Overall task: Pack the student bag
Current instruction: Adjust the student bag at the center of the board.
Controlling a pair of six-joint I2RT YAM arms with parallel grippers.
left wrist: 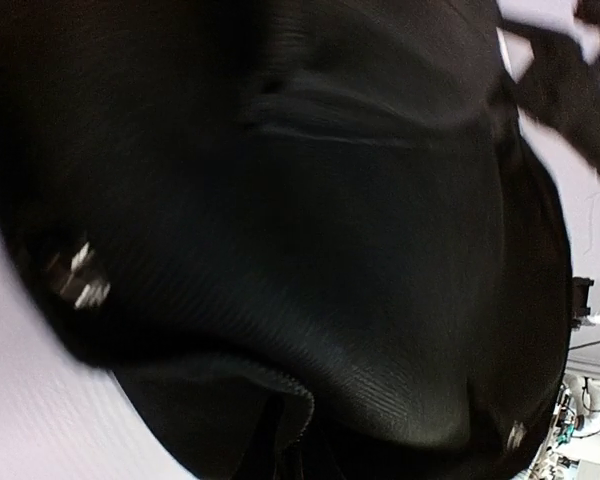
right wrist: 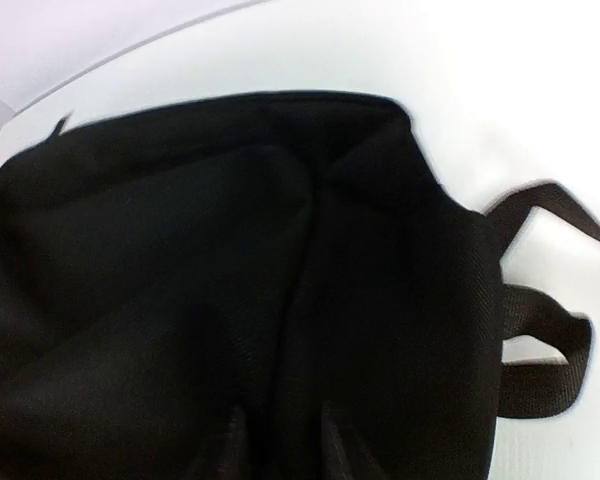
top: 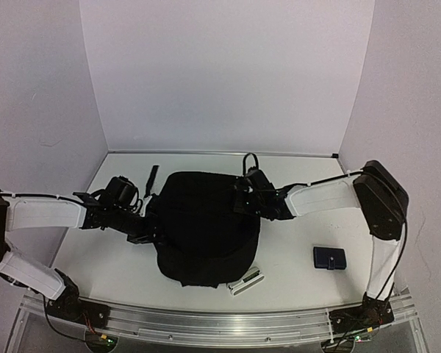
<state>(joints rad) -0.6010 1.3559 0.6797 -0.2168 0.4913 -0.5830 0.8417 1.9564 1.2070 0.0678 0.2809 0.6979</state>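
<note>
Lying mid-way across the bench (top: 294, 254), the student bag (top: 206, 228) is pinched at its left edge by the closed left tool (top: 153, 229), presumably for spreading its opening, while the right tool (top: 242, 197), set at its far right corner, is slightly apart.

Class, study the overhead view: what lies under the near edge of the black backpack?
A small white item pokes out at the backpack's near right corner. How far it reaches underneath, and anything else beneath, is hidden by the fabric.
</note>
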